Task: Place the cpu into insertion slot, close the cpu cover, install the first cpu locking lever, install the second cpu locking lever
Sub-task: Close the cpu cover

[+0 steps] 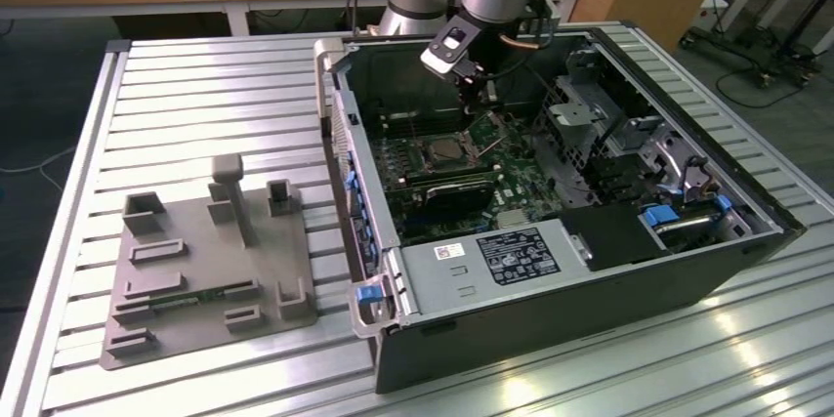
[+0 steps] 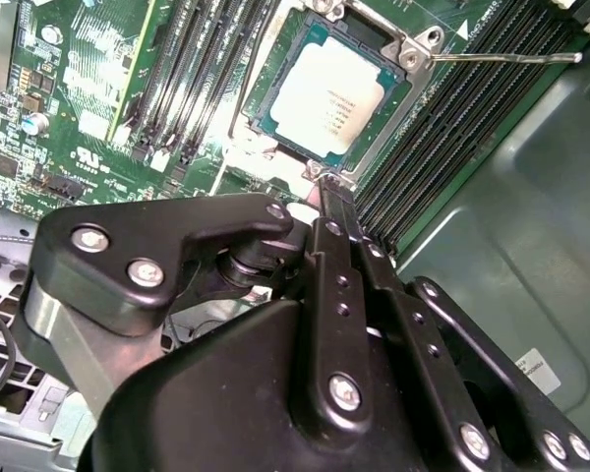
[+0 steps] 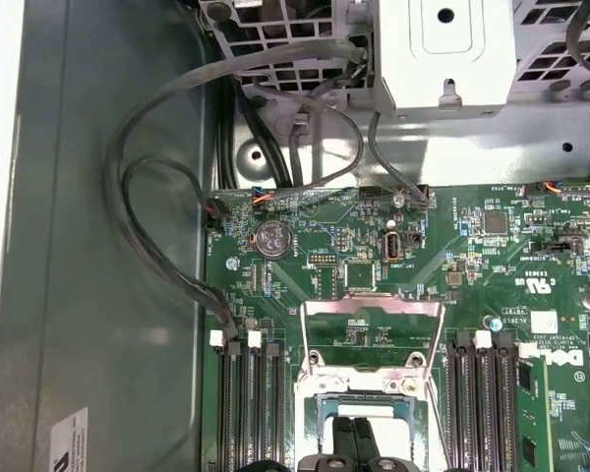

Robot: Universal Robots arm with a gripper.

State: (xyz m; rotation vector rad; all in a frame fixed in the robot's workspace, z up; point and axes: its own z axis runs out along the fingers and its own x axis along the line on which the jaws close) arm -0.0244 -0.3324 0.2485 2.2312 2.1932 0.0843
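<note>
The chip (image 2: 324, 98) lies in the socket (image 2: 385, 118), cover (image 3: 374, 326) open beside it. The claw (image 2: 320, 189), pinched shut on nothing, sits at the socket's rim. Chip seems light, stiff, fragile: edges only.

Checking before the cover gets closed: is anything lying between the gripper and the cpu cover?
Nothing visible. The gripper is at the insertion slot's edge, the cpu is seated, and the open cpu cover stands just beyond.
</note>
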